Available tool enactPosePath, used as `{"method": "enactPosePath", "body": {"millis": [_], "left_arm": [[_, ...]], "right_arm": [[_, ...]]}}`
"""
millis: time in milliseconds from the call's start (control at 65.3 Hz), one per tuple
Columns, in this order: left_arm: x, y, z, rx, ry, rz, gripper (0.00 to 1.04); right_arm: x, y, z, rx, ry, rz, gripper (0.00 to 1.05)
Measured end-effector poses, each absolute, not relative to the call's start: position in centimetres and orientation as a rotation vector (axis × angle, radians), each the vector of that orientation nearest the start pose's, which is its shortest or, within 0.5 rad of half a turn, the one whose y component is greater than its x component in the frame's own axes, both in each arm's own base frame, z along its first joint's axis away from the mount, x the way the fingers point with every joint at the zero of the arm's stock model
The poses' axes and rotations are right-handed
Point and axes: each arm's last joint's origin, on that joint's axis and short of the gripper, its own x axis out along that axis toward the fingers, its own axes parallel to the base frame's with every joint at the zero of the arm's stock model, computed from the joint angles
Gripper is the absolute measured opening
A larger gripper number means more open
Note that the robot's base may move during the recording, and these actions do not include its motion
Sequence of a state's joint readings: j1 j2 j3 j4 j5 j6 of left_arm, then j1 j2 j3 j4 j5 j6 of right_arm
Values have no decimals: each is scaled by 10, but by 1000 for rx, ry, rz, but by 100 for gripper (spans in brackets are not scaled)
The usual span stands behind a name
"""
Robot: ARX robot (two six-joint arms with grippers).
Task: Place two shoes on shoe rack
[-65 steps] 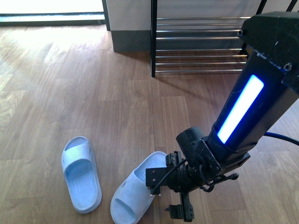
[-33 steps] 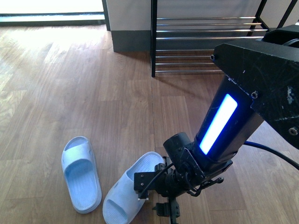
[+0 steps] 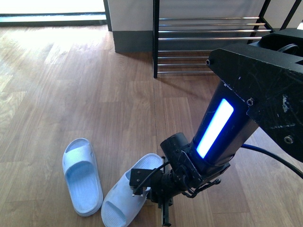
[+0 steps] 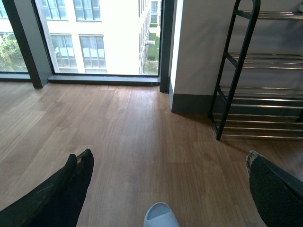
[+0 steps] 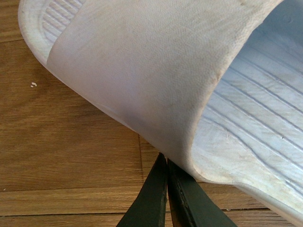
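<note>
Two pale blue foam slides lie on the wood floor in the front view, one [image 3: 81, 176] to the left and one [image 3: 124, 198] beside my right arm. My right gripper [image 3: 160, 202] is low at that second slide's right edge. In the right wrist view its fingers are pressed together, and the gripper [image 5: 165, 161] touches the rim of the slide [image 5: 156, 80] with nothing held between them. My left gripper [image 4: 168, 157] is open above bare floor, with a slide's toe [image 4: 160, 216] below it. The shoe rack [image 3: 208, 38] stands at the back, with nothing showing on its chrome bars.
A grey wall base and pillar [image 3: 132, 42] sit left of the rack. A window sill [image 3: 52, 18] runs along the far left. The rack [image 4: 255, 99] also shows in the left wrist view, beside the wall.
My right arm has swung left. The slide next to it has slid and turned leftward, closer to the other slide. The left slide has not moved.
</note>
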State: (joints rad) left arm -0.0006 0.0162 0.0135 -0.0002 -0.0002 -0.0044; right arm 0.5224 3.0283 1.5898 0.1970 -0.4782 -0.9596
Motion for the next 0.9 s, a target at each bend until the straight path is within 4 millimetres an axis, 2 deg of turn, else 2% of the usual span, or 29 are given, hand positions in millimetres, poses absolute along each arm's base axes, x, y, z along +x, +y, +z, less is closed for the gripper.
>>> {"method": "enactPosePath", "body": {"millis": [123,168,276,490,628,720,904], "left_arm": [[98,0,167,-4,3,0,95],[98,0,167,-4,3,0,95],[98,0,167,-4,3,0,95],[98,0,167,-4,3,0,95],[98,0,167,-4,3,0,95],[98,0,167,-4,3,-1,95],[98,0,167,-4,3,0,95]], "right_arm": [[345,207,-188,-813,759,1394,3],[347,204,-186,-821,737,1384,12],[352,199,-177,-814,697,1369,27],[363,197,-147,-785,618,1373,63],[358,203,-145,-783,624,1405,84],[351,211,-152,-795,647,1432,97],[341,228,-170,-811,655,1470,96]]}}
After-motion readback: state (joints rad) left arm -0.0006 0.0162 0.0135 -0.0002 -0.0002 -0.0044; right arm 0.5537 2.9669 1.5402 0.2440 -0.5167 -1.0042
